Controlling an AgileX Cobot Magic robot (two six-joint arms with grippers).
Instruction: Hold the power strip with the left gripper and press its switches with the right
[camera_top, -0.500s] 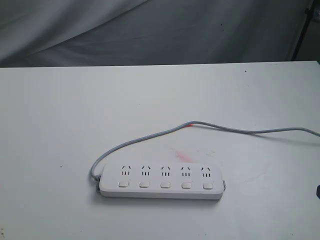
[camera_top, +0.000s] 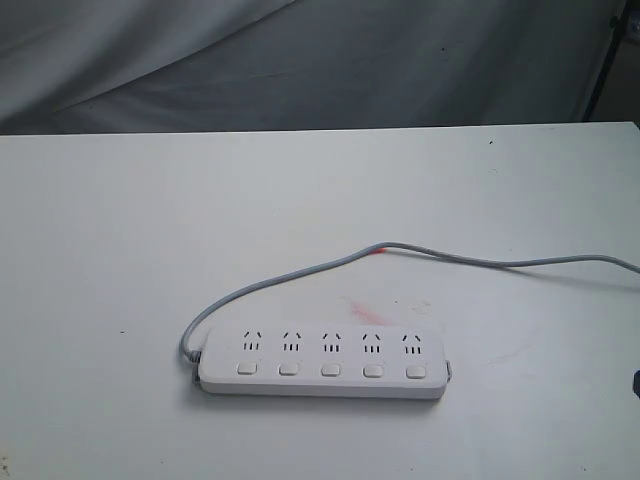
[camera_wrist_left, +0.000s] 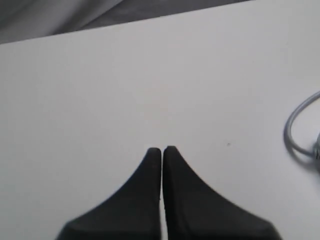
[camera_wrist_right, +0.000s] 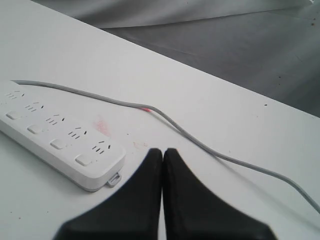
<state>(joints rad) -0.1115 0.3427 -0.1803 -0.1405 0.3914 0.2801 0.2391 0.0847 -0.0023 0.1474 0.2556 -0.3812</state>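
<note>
Power strip (camera_top: 322, 362) lies flat on the white surface (camera_top: 120, 220), toward 6 o'clock from centre in the ext. view. Its outlets & five switches (camera_top: 330, 370) face up, reachable from above. The grey cord (camera_top: 300, 272) leaves the 9 o'clock end & loops off toward 3 o'clock. Left gripper (camera_wrist_left: 161, 149) hovers apart from the strip, jaws clenched on nothing; it prob. must open to pin it. Right gripper (camera_wrist_right: 162, 150), near the strip's 3 o'clock end, has jaws clenched too, empty, likely a blunt tip for pressing. Faint red smear (camera_top: 368, 308), perhaps marker, lies just beyond the strip. No containers in view.
</note>
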